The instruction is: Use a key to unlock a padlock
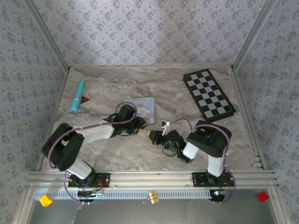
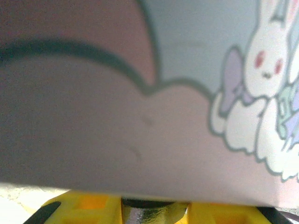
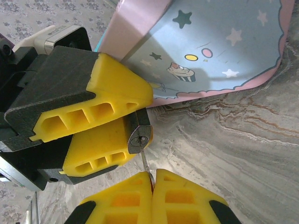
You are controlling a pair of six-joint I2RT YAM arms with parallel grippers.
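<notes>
**Key tip at the keyway, both jaws clenched**

My left jaws are grasping the small black-bodied padlock (image 3: 139, 135). Their yellow fingers (image 3: 107, 88) pinch it from either side, and its silvery keyhole face is turned toward my right wrist camera. I hold it near the middle of the grey-veined marble tabletop (image 3: 243, 154), close beside the pale blue cartoon-printed tin box (image 3: 210, 46). From my left wrist, the tin's pink border and white rabbit print sit right in front of the lens, blurred by nearness.

My right jaws are clenched on the thin silvery key (image 3: 145, 164), with both yellow fingers (image 3: 182, 200) pressed together around it. The blade points up from between them to the padlock's keyhole, and its tip meets the keyway. I cannot tell how deep it sits.

From above, my two wrists meet nose to nose just in front of the tin. A black-and-white checkerboard (image 1: 208, 94) lies well apart at the far right. A turquoise cylinder (image 1: 77, 95) rests at the far left, with a small red-and-black triangle piece (image 1: 84, 99) just beside it.
</notes>
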